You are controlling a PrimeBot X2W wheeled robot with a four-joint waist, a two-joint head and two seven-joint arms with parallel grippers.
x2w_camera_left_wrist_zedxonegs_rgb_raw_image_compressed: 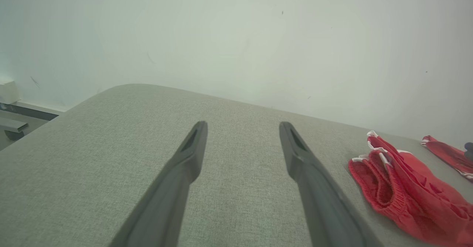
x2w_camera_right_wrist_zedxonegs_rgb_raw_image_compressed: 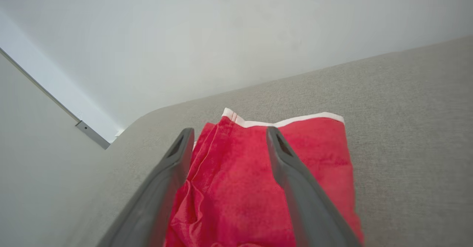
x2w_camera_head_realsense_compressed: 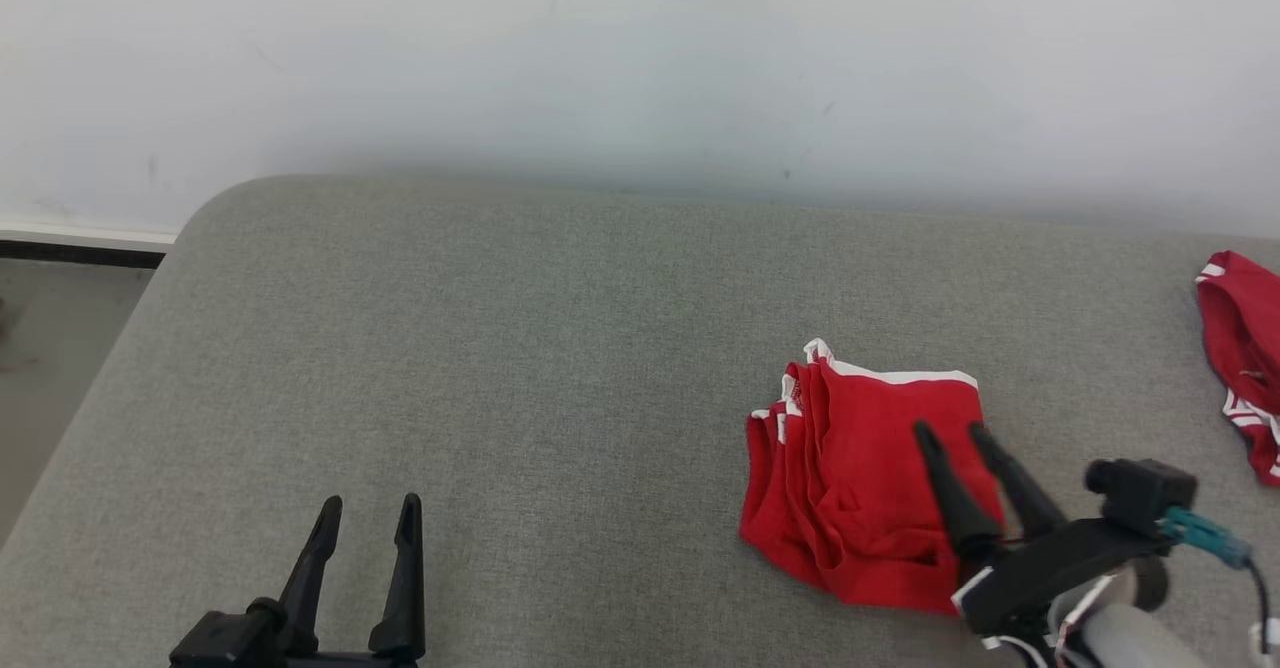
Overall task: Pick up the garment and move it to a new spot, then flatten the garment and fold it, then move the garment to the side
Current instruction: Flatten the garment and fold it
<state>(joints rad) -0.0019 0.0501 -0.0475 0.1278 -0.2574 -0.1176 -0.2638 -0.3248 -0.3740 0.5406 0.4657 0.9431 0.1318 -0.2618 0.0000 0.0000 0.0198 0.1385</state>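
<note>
Clearly spread, the right gripper (x2w_camera_head_realsense_compressed: 948, 432) holds nothing: its two dark fingers (x2w_camera_right_wrist_zedxonegs_rgb_raw_image_compressed: 295, 188) stand apart above the folded red garment (x2w_camera_head_realsense_compressed: 850, 478), over its right half, and whether the tips touch the cloth I cannot tell. The garment lies in a bunched fold, white trim along its far edge, on the right part of a grey cushion (x2w_camera_head_realsense_compressed: 500, 348). The left gripper (x2w_camera_head_realsense_compressed: 371, 504) is likewise spread and empty, over the cushion well apart to the left. A second red piece (x2w_camera_head_realsense_compressed: 1240, 348) with white trim lies at the cushion's far right, apart from the first. A pale wall (x2w_camera_head_realsense_compressed: 640, 68) stands behind
</note>
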